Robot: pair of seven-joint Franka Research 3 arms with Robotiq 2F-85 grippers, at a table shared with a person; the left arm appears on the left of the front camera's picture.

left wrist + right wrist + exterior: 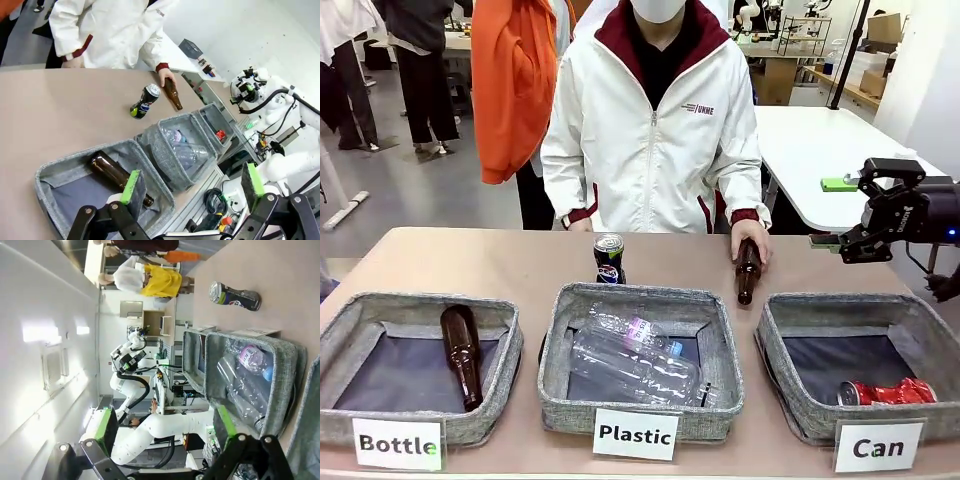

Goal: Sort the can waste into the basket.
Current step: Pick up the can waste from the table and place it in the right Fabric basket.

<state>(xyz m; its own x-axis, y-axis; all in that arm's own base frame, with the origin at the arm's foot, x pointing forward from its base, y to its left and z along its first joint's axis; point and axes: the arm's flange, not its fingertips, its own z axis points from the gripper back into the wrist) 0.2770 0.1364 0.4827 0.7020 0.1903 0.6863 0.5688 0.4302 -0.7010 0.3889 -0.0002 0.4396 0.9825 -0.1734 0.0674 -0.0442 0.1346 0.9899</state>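
I read three white cards in black print, each on the front of a basket before me. "Bottle" [398, 444] stands on the left grey woven-fabric basket [342, 345]. "Plastic" [635, 434] stands on the middle grey woven-fabric basket [640, 294], and "Can" [878, 447] on the right grey woven-fabric basket [840, 303]. The dark blue-black drink can with a silver top [609, 259], upright behind the middle basket, bears the red, white and blue Pepsi roundel. The person's white jacket carries a small red chest logo [697, 108], too small for me to spell out.
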